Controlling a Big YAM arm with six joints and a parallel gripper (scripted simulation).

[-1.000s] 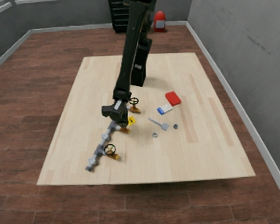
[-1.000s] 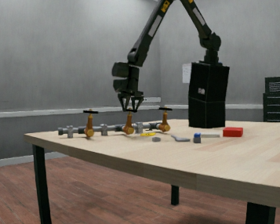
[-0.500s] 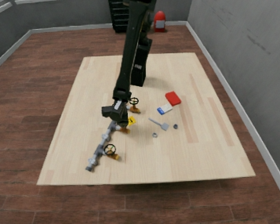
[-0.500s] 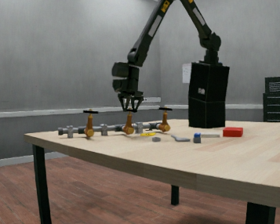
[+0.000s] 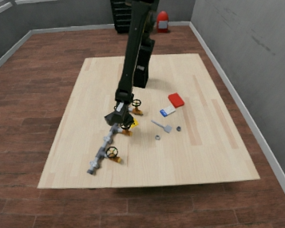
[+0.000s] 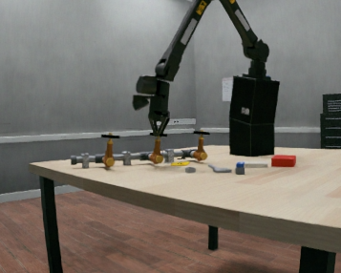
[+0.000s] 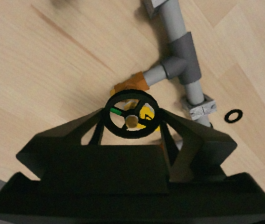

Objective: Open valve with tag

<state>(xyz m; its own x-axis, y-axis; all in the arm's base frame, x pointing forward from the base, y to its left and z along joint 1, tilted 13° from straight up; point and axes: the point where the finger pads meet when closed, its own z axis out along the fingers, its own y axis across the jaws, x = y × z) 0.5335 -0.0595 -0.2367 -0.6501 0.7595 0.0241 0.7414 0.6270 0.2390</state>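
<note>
A grey pipe (image 5: pixel 106 143) runs along the table with three brass valves, each with a black handwheel. The middle valve (image 6: pixel 156 155) has a yellow tag (image 5: pixel 134 123) lying beside it; the tag also shows in the exterior view (image 6: pixel 180 163). My gripper (image 7: pixel 131 112) is shut on the middle valve's handwheel (image 7: pixel 131 118), one finger on each side of the rim. A green mark sits on the wheel's left spoke. The near valve (image 5: pixel 112 153) and the far valve (image 5: pixel 137 104) stand free. The tag is mostly hidden under the wheel in the wrist view, so its number cannot be read.
A red block (image 5: pixel 176 100), a blue-and-white piece (image 5: pixel 168 111), a grey flat tool (image 5: pixel 162 126) and two small rings (image 5: pixel 158 137) lie to the right of the pipe. The arm's black base (image 6: pixel 253 115) stands at the back of the table.
</note>
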